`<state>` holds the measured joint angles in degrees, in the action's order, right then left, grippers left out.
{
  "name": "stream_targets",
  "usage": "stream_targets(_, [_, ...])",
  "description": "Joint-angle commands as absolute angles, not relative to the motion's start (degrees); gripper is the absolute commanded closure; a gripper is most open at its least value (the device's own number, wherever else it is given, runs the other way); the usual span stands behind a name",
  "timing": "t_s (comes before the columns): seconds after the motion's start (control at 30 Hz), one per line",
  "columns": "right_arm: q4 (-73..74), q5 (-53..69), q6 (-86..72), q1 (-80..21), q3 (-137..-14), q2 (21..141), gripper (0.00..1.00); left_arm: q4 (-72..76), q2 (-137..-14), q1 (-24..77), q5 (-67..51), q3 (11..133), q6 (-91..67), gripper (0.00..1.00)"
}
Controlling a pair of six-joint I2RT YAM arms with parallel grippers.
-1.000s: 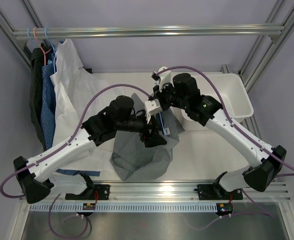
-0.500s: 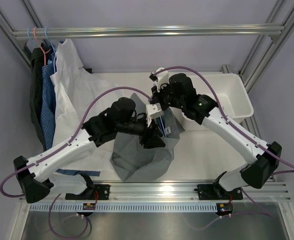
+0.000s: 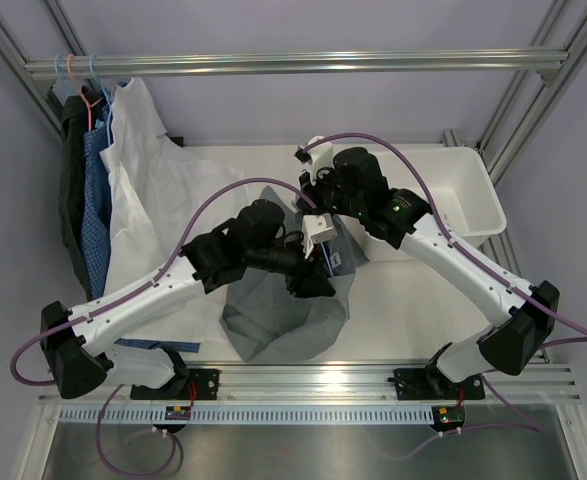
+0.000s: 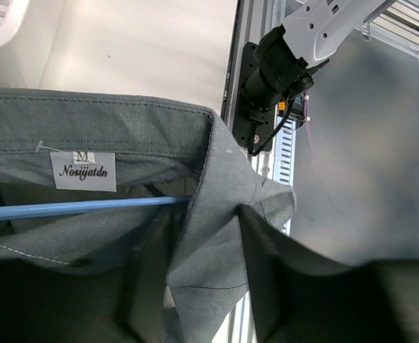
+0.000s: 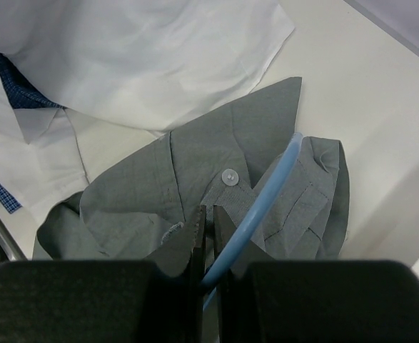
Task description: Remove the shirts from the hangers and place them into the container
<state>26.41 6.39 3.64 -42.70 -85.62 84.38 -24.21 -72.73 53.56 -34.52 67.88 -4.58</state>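
The grey shirt (image 3: 283,315) lies bunched at the table's middle, still on a light blue hanger (image 5: 266,193). My right gripper (image 5: 208,209) is shut on that hanger's wire just above the shirt's buttoned placket (image 5: 227,179). My left gripper (image 4: 209,286) is closing on a fold of the grey shirt's collar (image 4: 223,186), beside the hanger's bar (image 4: 88,207) and the neck label. From above, both grippers meet over the shirt, the left (image 3: 313,282) just below the right (image 3: 320,240). The white container (image 3: 473,190) stands at the back right.
White (image 3: 153,190), blue checked (image 3: 93,200) and dark (image 3: 73,130) shirts hang from hangers (image 3: 83,72) on the rail (image 3: 293,62) at the back left; the white one trails onto the table. Frame posts stand at both sides. The right arm's base (image 4: 266,78) is near the front rail.
My left gripper's jaws have closed in on the collar fold, and the left arm has shifted slightly to the right. The right gripper has edged down with the hanger.
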Motion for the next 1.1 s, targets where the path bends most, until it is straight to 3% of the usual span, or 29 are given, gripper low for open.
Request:
stream_targets(0.0, [24.7,4.3,3.0,-43.4,-89.0,84.6,1.00,-20.0,-72.5,54.4,-36.4,69.3,-4.7,0.60])
stream_targets(0.03, [24.7,3.8,2.6,-43.4,-89.2,85.0,1.00,-20.1,-72.6,54.6,-36.6,69.3,-5.1,0.67])
stream_targets(0.07, [24.8,2.5,2.5,-43.5,-89.6,85.3,1.00,-20.3,-72.5,55.0,-37.0,69.3,-5.3,0.83])
stream_targets(0.17, [25.6,-3.2,1.0,-43.4,-91.7,86.9,1.00,-21.7,-71.5,55.6,-37.5,69.7,-6.1,0.99])
stream_targets(0.47, [30.1,-17.4,-9.3,-43.5,-98.7,93.2,1.00,-25.0,-65.2,58.2,-34.5,72.6,-9.8,1.00])
stream_targets(0.83, [38.0,-22.4,-21.1,-43.5,-108.5,99.0,1.00,-22.5,-69.9,68.0,-24.4,70.8,-11.8,0.98])
stream_targets(1.07, [40.6,-22.8,-24.2,-43.5,-109.2,100.6,1.00,-24.7,-70.8,71.7,-17.3,74.3,-9.4,0.89])
